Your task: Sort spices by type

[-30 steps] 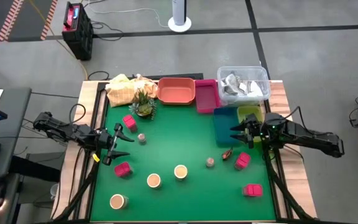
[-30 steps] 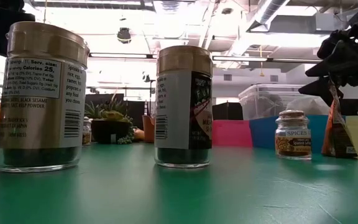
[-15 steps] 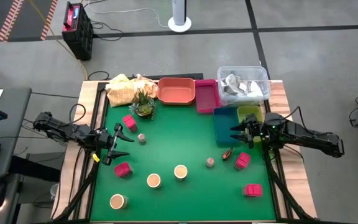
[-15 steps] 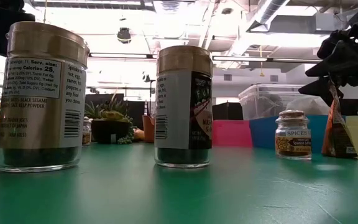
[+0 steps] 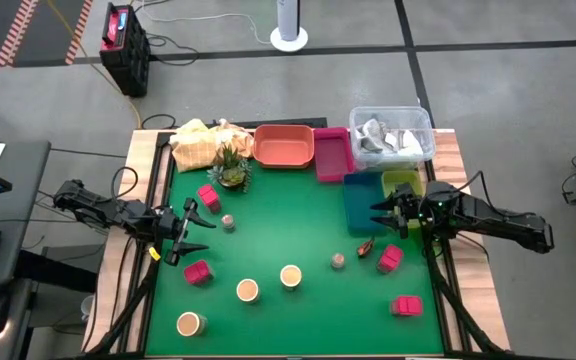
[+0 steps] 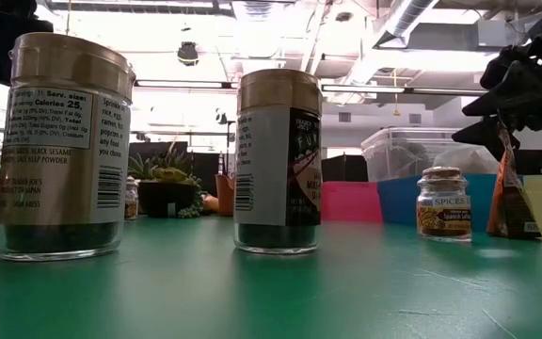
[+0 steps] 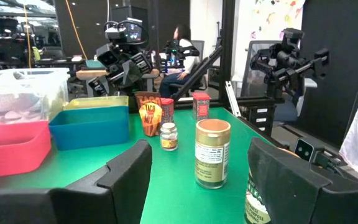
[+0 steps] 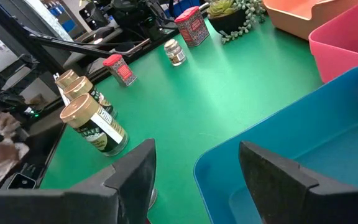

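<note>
The green counter (image 5: 278,225) carries the spices: tan-lidded jars (image 5: 247,290) along the near side, magenta tins (image 5: 197,272) scattered left and right, and a small jar (image 6: 443,202) labelled "SPICES" beside a "TACO" packet (image 7: 148,112). Far right, a clear bin (image 5: 392,136) holds crumpled wrappers; the blue tray (image 8: 303,155) is empty. The left end effector (image 5: 190,232) and right end effector (image 5: 383,217) both hang spread, holding nothing.

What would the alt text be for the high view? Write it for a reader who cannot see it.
Overhead, two dark arms flank a green table, the open left gripper and open right gripper both empty. Magenta packets, tan-lidded jars and small grey jars lie scattered; coloured trays line the far edge.
</note>
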Controlling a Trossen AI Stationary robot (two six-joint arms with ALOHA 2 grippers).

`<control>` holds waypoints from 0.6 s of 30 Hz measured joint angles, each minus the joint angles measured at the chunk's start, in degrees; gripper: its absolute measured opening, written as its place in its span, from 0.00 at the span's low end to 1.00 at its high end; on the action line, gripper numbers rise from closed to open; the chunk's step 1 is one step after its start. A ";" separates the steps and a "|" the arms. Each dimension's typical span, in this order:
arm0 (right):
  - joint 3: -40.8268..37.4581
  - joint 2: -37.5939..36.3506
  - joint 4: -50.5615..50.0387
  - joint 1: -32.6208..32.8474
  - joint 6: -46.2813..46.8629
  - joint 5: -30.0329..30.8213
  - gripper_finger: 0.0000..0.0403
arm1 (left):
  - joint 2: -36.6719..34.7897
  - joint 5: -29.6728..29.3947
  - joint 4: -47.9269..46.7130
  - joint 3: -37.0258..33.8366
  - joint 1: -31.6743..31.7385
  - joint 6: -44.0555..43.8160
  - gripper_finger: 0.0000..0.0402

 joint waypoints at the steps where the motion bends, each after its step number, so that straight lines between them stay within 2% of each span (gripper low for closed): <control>1: 0.00 0.00 0.00 -0.02 0.00 0.02 0.66 | -0.02 0.00 -0.01 0.00 0.00 0.01 0.64; 10: 0.00 0.00 0.02 0.00 0.00 0.02 0.66 | 0.00 -0.01 0.00 0.01 0.00 -0.07 0.64; 18: 0.02 0.01 0.02 -0.01 0.00 0.01 0.66 | 0.00 -1.93 0.28 0.00 0.02 -5.05 0.64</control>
